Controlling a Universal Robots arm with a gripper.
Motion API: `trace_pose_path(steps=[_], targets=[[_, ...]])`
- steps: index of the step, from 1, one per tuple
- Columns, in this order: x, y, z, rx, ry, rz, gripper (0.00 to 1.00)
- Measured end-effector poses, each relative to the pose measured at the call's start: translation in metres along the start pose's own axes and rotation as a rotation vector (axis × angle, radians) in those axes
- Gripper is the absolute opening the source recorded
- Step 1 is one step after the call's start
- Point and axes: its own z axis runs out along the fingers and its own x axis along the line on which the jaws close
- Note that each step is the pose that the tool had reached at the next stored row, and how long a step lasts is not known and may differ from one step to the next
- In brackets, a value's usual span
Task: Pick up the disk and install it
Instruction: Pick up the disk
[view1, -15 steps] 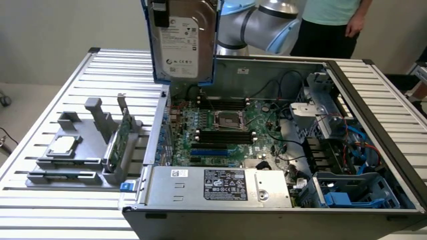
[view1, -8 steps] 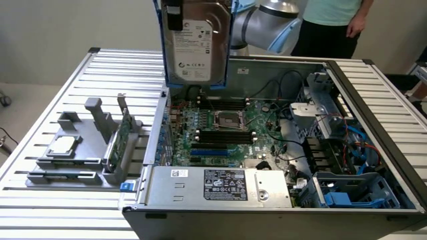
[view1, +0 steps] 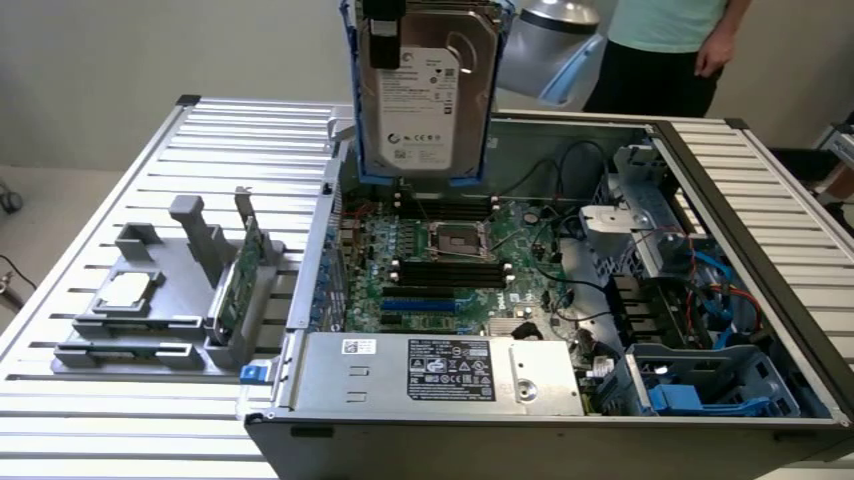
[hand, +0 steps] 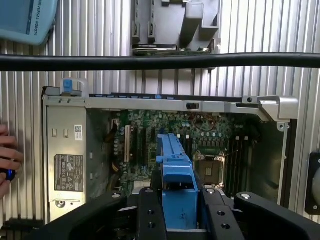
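Points straight down from high up, wrist above the fingers (hand: 150, 215). Clamps the disk (view1: 427, 95) between two black fingers, one against each side of its blue carrier, jaws partway closed. Holds it upright, hanging below the fingers. Has a silver arm link (view1: 561, 45) beside them.

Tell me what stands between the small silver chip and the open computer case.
The thin green circuit card, standing on edge in the grey holder, as the exterior view shows.
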Motion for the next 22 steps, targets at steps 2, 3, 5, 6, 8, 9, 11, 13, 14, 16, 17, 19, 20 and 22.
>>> trace_pose_path(steps=[2,3,5,6,8,9,11,13,14,16,17,19,20,22], targets=[[0.003,-0.0060,0.0000,0.0025,0.0001,0.000,0.32],[0.005,-0.0089,0.0000,0.0037,0.0001,0.000,0.32],[0.008,-0.0147,0.0001,0.0062,0.0002,0.000,0.32],[0.009,-0.0177,0.0001,0.0075,0.0002,0.000,0.32],[0.012,-0.0235,0.0002,0.0101,0.0003,0.000,0.32],[0.014,-0.0267,0.0002,0.0114,0.0003,0.000,0.32],[0.017,-0.0327,0.0002,0.0138,0.0004,0.000,0.32],[0.021,-0.0392,0.0002,0.0155,0.0004,0.000,0.32],[0.022,-0.0430,0.0003,0.0158,0.0003,0.000,0.32],[0.024,-0.0523,0.0002,0.0159,0.0005,0.000,0.32],[0.026,-0.0568,0.0003,0.0159,0.0004,0.000,0.32],[0.028,-0.0657,0.0003,0.0159,0.0004,0.000,0.32],[0.029,-0.0702,0.0002,0.0159,0.0005,0.000,0.32],[0.032,-0.0794,0.0003,0.0159,0.0004,0.000,0.32]])
